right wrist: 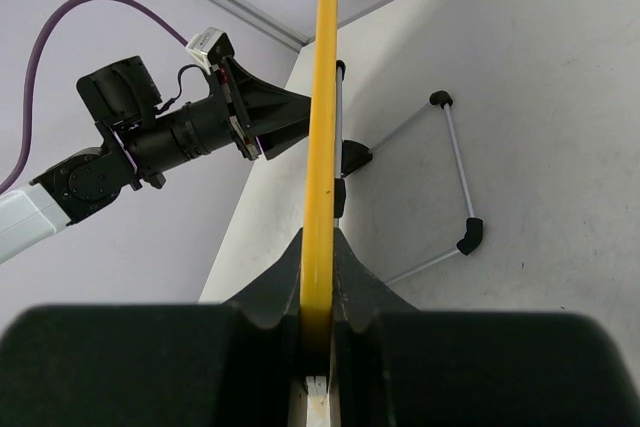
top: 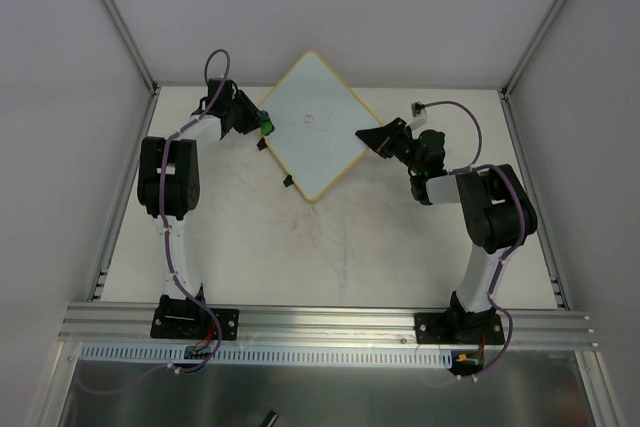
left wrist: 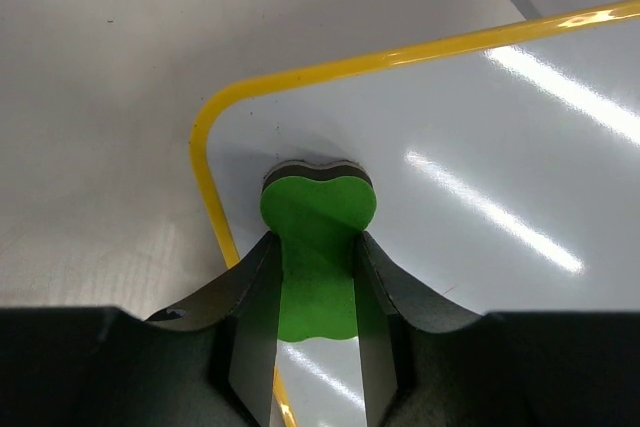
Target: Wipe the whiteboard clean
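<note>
Top view first: the large square whiteboard [top: 335, 152], glossy white with rounded corners and a thin yellow-orange rim, sits at the middle of the far edge of the pale surface [top: 330, 247]. It is turned like a diamond, and its far corner pokes past the far edge line. A small red mark [top: 313, 118] shows near the middle of the board. Two small black clips [top: 288, 182] ride on the near-left edge.

Over at the board's left corner, the left gripper [top: 258, 123] is clamped on a small green eraser block [top: 267, 126]. The left wrist view is lovely and clear. The dark fingers [left wrist: 250, 287] pinch the eraser block [left wrist: 318, 237] from both sides, and its dark-backed end presses onto the whiteboard [left wrist: 480, 147] just inside the rounded corner.

At the right corner, the right gripper [top: 374, 137] bites the rim. The right wrist view has the whiteboard [right wrist: 322, 97] edge-on, a yellow line running straight down between the closed fingers [right wrist: 355, 282]. A thin wire frame [right wrist: 455, 162] with black tips lies to the right of that rim. I cannot tell whether it rests on the surface.
</note>
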